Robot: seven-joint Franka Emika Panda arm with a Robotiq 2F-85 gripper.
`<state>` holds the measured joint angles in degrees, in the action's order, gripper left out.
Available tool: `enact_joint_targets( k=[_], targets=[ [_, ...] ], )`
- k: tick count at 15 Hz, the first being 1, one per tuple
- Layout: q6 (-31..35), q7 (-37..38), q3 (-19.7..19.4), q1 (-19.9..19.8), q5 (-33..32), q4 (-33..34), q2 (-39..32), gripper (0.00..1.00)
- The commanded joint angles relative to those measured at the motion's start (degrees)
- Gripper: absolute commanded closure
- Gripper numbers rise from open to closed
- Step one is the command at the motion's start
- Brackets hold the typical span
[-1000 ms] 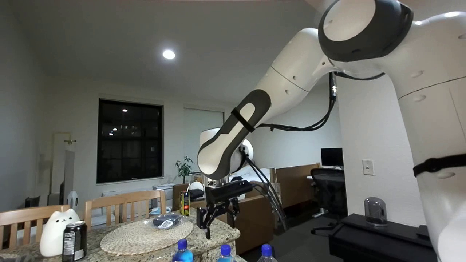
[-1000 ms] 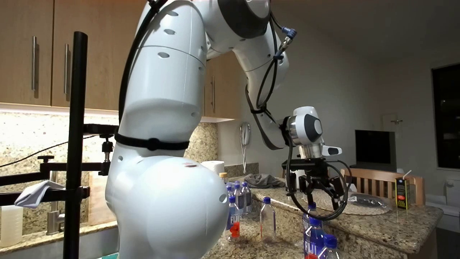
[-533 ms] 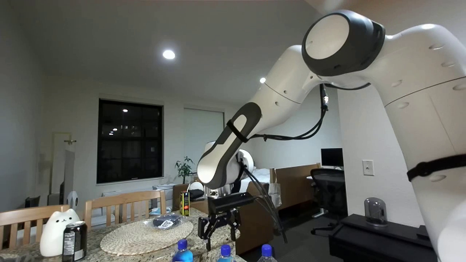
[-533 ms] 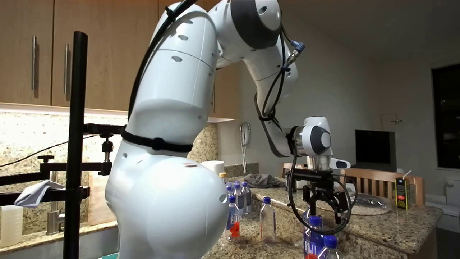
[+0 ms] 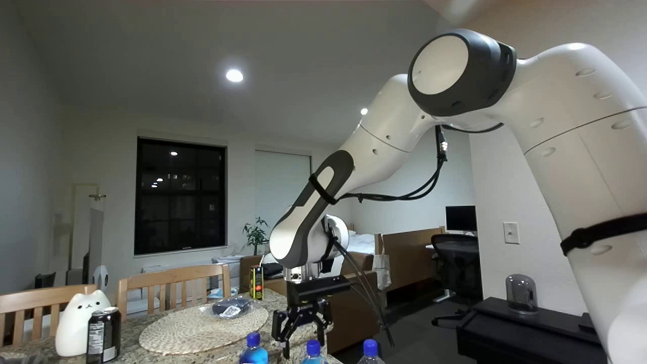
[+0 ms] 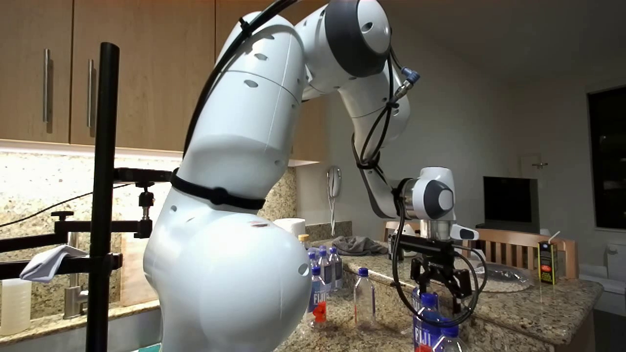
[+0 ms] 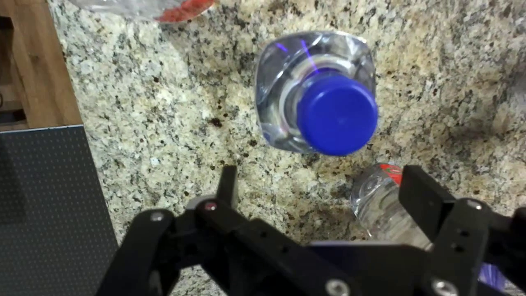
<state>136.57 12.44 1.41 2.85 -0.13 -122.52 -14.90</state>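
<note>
Black end effector (image 7: 320, 183), spread wide, blue-capped bottle (image 7: 318, 96) nearby, top-down in wrist view only

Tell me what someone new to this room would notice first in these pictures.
The big white robot arm probably wins, filling much of both exterior views. In the wrist view, the bright blue cap on a standing bottle stands out, higher in the picture than the open, empty pincer. A white cat-shaped figure beside a black can may also draw the eye, lower left in an exterior view.
</note>
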Motion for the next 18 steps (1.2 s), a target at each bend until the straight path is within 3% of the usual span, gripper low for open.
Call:
enact_joint_targets(
  k=[1, 8, 10, 18],
  targets=[
    [-3.4, -4.8, 0.5, -1.0, 3.3, 0.9, 0.5, 0.0],
    [-8.7, -4.3, 0.3, -0.4, 3.0, 0.7, 2.0, 0.02],
    [-9.4, -4.6, 0.5, -0.5, 3.5, 0.6, 2.0, 0.27],
    [-10.9, -3.6, 0.2, -0.2, 2.6, 0.3, 3.1, 0.77]
  ],
)
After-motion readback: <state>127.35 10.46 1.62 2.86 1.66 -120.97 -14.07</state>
